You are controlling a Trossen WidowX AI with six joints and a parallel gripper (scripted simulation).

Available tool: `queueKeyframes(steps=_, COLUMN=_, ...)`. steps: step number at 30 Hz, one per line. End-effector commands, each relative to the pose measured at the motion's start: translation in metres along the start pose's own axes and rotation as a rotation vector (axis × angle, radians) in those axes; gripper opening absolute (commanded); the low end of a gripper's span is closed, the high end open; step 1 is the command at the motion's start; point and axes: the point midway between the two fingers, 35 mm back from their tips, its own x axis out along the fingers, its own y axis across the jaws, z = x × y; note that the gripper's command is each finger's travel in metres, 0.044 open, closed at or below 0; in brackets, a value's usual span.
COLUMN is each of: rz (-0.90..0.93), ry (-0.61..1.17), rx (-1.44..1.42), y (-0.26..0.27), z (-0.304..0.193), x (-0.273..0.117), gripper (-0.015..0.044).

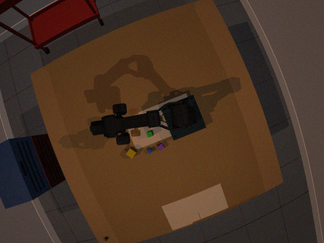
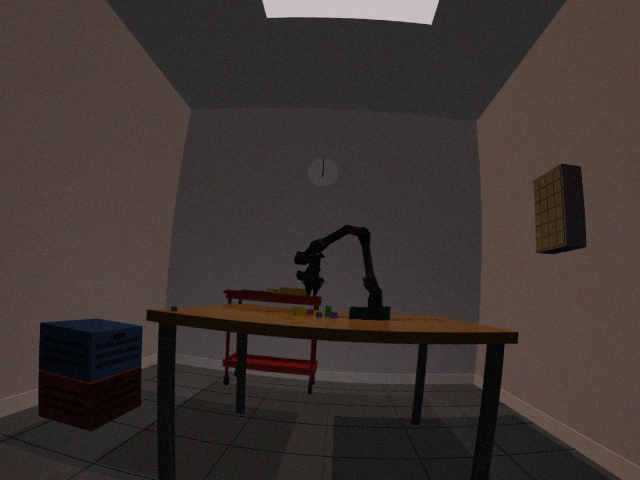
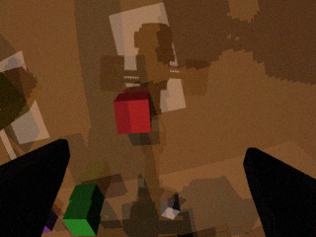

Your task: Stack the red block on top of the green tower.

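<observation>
The red block [image 2: 310, 312] [image 3: 133, 115] sits flat on the table, a little above the middle of the wrist view; the arm hides it in the top view. The green tower [image 1: 149, 134] [image 2: 328, 310] [image 3: 84, 209], of stacked green blocks, stands upright, apart from the red block, at the lower left of the wrist view. My gripper [image 2: 311, 295] [image 3: 158, 154] is open and empty. It points down, well above the blocks. The red block shows between and beyond its fingertips in the wrist view, left of the midline.
A yellow block [image 1: 130, 153] [image 2: 299, 311], a small blue block [image 1: 149, 150] [image 2: 318, 314] and a purple block [image 1: 160, 146] [image 2: 333, 314] [image 3: 47, 228] stand near the tower. A small grey block [image 3: 170, 209] lies right of the tower in the wrist view.
</observation>
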Motion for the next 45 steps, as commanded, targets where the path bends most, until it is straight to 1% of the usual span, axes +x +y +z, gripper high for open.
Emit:
queueKeyframes(steps=1, rz=0.012, ry=0.044, rx=-0.116, y=0.018, z=-0.007, x=0.008, gripper=0.044)
queueKeyframes(steps=10, rz=0.012, ry=0.044, rx=-0.116, y=0.018, z=-0.007, x=0.006, gripper=0.044)
queueKeyframes(steps=18, rz=0.012, ry=0.045, rx=-0.116, y=0.017, z=-0.008, x=0.049, gripper=0.044)
queueKeyframes(steps=28, rz=0.012, ry=0.045, rx=-0.116, y=0.018, z=-0.008, x=0.053, gripper=0.044)
queueKeyframes(steps=45, rz=0.012, ry=0.045, rx=-0.116, y=0.019, z=-0.01, x=0.081, gripper=0.044)
